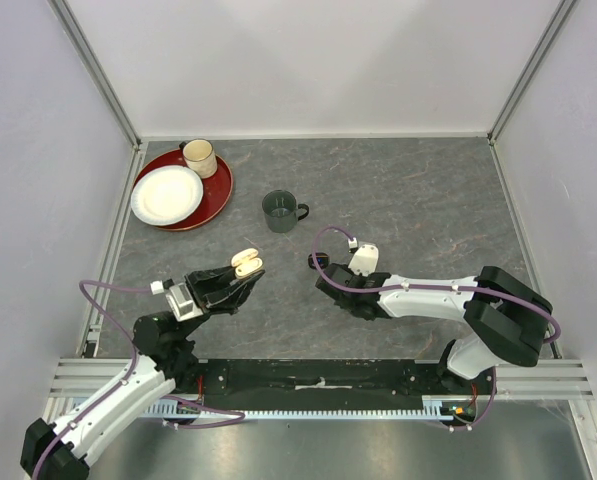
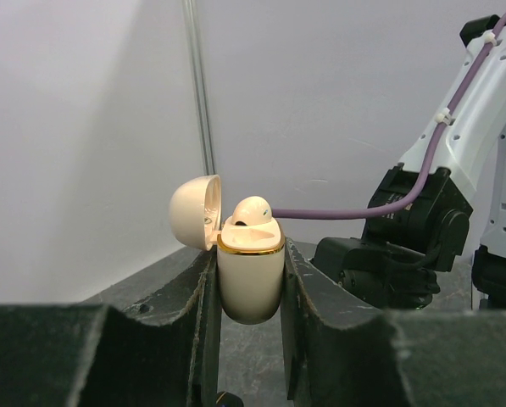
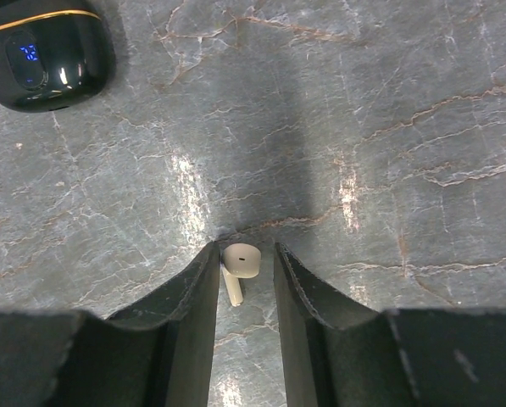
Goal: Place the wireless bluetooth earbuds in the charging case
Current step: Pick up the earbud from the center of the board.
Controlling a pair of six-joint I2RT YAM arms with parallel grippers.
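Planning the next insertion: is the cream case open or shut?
Open. The cream case, held by the left pincer, has its lid swung back, one cream earbud seated inside.

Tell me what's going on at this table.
The left pincer holds a cream charging case upright above the table, its lid flipped open and one cream earbud already sitting in it. The right pincer is down at the table, jaws either side of a white earbud, with a slight gap showing, so it does not look clamped yet. A black case lies nearby.
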